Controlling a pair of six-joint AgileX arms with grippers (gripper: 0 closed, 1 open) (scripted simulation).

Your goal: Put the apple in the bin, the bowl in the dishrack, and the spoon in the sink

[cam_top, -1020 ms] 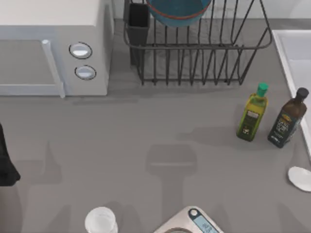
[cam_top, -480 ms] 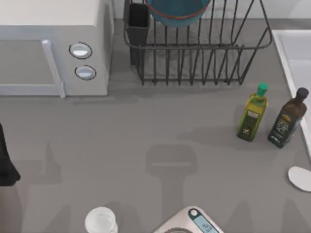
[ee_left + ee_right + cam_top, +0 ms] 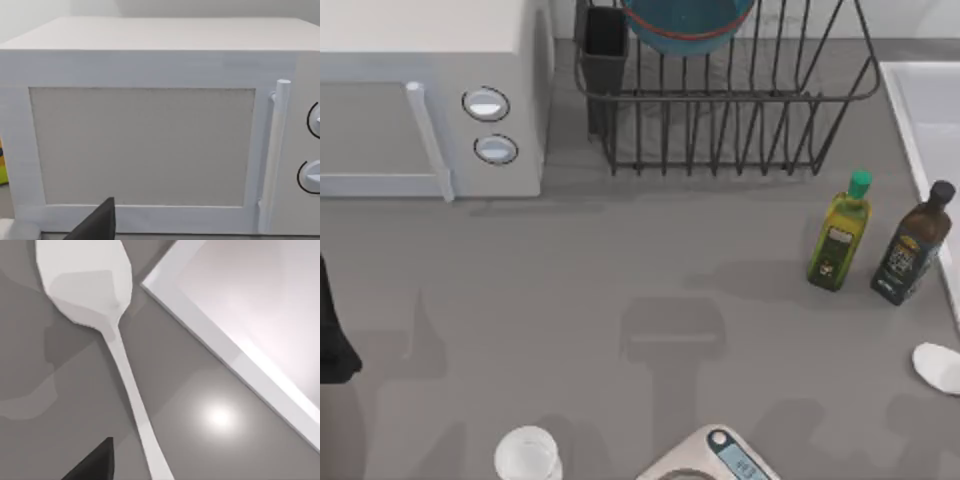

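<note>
right wrist view is showing the small white spoon (image 3: 107, 335) lying flat on the grey table (image 3: 60, 390), just beside the light raised rim of the pale whitish-grey sink (image 3: 215, 347). top view is showing its pale oval (image 3: 937, 366) at the right edge, the deep blue bowl (image 3: 687, 22) sitting in the black wire dishrack (image 3: 720, 100). whether either gripper's fingers are open, i cannot tell.

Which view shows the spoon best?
The right wrist view: the spoon lies there with its bowl and most of its handle visible, on the table beside the sink rim. The top view catches only its pale oval at the right edge. The left wrist view faces the microwave.
</note>
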